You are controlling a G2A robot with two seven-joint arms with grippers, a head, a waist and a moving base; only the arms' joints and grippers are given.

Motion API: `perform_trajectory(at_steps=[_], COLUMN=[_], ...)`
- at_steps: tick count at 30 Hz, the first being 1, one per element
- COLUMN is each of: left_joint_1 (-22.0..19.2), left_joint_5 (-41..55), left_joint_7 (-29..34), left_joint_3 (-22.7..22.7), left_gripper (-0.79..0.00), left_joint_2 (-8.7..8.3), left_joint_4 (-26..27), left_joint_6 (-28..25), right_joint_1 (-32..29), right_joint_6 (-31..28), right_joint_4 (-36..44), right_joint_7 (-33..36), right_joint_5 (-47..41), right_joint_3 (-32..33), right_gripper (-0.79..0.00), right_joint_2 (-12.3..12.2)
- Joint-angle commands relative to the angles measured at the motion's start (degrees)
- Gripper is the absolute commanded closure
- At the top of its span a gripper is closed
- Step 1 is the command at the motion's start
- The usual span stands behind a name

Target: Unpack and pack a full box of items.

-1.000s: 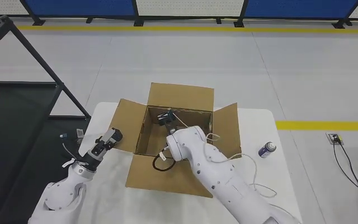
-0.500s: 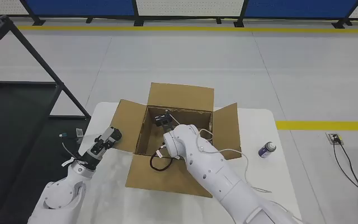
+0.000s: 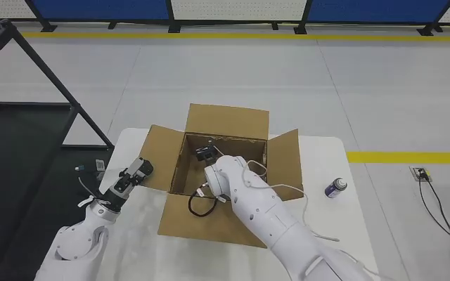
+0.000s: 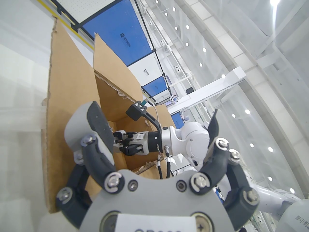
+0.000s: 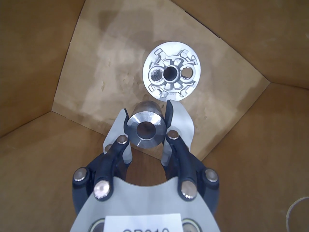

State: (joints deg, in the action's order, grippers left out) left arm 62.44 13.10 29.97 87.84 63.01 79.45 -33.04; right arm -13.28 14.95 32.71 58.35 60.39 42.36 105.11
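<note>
**Right arm slides a bit to the left inside the box**

The right arm has slid a little toward the left side of the box since a second ago. The left arm has hardly moved.

The box is brown cardboard. It sits on the white table with all its flaps open. The right arm bends over the near edge of the box and goes down inside it.

Inside the box, the right claw is clamped on a shiny metal tube. One finger presses on each side of the tube. The end of the tube has a round hole in it. I cannot tell if the tube touches the box floor.

A round metal disc lies flat on the box floor, near the tube. It has a big hole in the middle and small holes around it.

The left claw is outside the box, beside the left flap. Its fingers are wide apart and hold nothing.

A small spray can stands on the table, to the right of the box and apart from it.
</note>
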Motion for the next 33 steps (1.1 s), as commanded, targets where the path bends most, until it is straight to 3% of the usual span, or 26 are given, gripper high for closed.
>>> perform_trajectory(at_steps=[1,9,16,33], left_joint_1=[-0.03,-0.02,0.28,0.84], left_joint_5=[0.04,-0.02,-0.08,-0.67], left_joint_7=[-0.04,-0.03,-0.04,-0.14], left_joint_3=[0.0,0.08,0.27,0.36], left_gripper=[-0.785,-0.785,-0.785,-0.785], left_joint_2=[0.0,-0.04,-0.1,-0.19], left_joint_4=[-0.09,-0.11,0.16,1.07], left_joint_6=[-0.08,-0.22,-0.15,0.21], right_joint_1=[0.19,0.87,1.26,1.66], right_joint_6=[-0.08,-0.31,-0.73,-1.81], right_joint_4=[-0.69,-3.05,-4.71,-6.86], right_joint_7=[-0.2,-0.97,-1.36,-2.36], right_joint_5=[-0.03,-0.22,-0.31,-0.2], right_joint_3=[0.02,0.39,0.78,1.88], right_gripper=[0.0,0.0,-0.2,-0.348], right_joint_2=[0.24,1.05,1.6,2.41])
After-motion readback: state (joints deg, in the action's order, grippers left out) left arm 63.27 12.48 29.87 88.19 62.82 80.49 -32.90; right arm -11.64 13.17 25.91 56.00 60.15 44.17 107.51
